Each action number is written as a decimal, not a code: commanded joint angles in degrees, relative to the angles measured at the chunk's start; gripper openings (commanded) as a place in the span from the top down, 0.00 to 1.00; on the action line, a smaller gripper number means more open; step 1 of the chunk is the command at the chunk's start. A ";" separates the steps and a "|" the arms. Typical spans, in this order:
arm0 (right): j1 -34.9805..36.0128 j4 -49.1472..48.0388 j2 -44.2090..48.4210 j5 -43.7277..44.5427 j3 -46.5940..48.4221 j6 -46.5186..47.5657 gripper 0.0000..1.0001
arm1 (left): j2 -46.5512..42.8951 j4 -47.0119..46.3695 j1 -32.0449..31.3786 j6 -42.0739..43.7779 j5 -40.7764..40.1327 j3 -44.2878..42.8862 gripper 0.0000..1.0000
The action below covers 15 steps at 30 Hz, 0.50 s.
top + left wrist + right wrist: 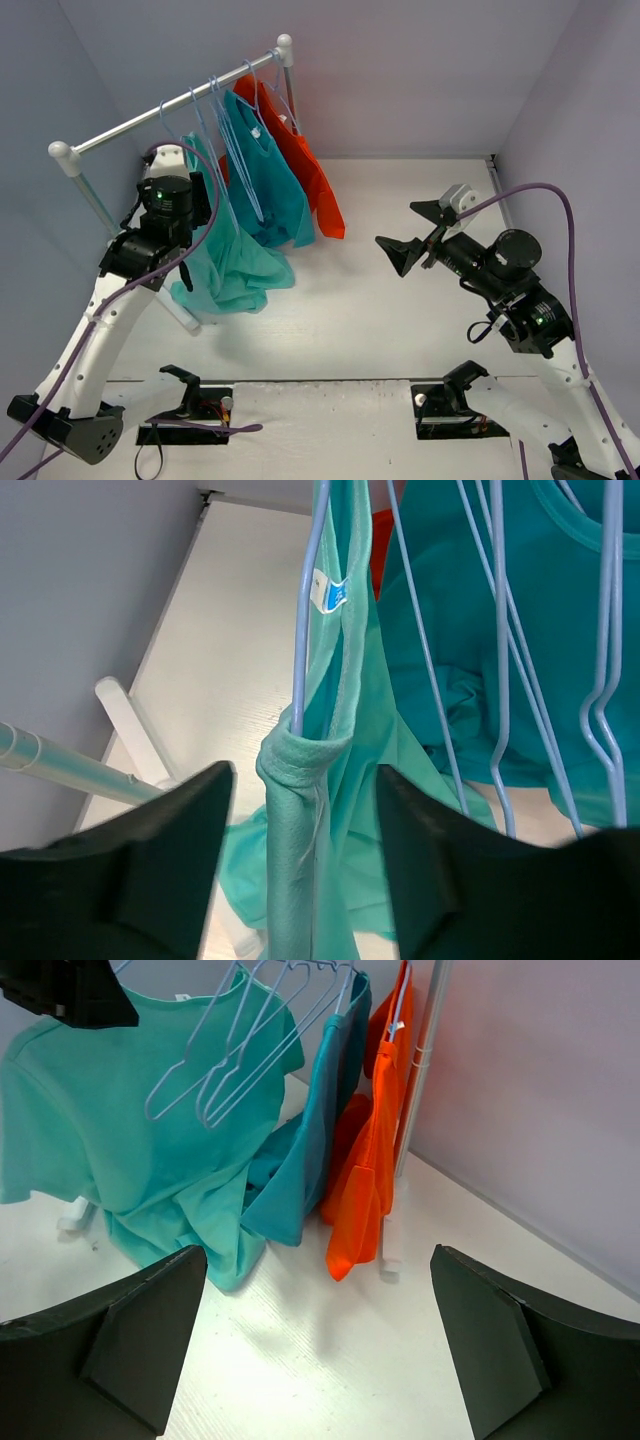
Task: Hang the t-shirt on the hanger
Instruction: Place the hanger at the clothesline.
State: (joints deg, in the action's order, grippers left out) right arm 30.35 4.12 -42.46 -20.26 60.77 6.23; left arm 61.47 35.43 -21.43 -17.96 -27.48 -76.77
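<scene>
Mint-green t-shirt (345, 710) hangs inside the parted left claw (303, 780).

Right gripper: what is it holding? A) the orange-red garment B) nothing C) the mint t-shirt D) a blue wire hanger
B: in the right wrist view the right gripper is wide open above the table, with nothing between its jaws.
</scene>
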 commanded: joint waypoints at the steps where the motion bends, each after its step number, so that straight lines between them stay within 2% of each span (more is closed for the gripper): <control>1: -0.29 -4.30 0.25 3.72 -0.21 -0.49 0.07 | -2.02 -1.23 0.07 1.52 1.91 -4.44 0.38; 6: -0.29 -4.22 1.92 9.00 -0.90 -1.04 0.00 | -4.11 2.03 0.07 3.40 4.10 -7.07 0.29; 11: -0.30 -2.72 7.76 22.18 -2.46 -3.61 0.00 | -10.38 7.17 0.07 6.31 7.65 -10.33 0.27; 15: -0.29 -0.01 12.43 34.17 -4.08 -4.71 0.00 | -18.73 9.34 0.04 7.15 6.87 -6.81 0.26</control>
State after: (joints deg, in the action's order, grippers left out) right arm 30.35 5.71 -33.71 -1.02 57.16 3.73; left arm 49.84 42.90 -21.43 -13.00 -20.77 -84.04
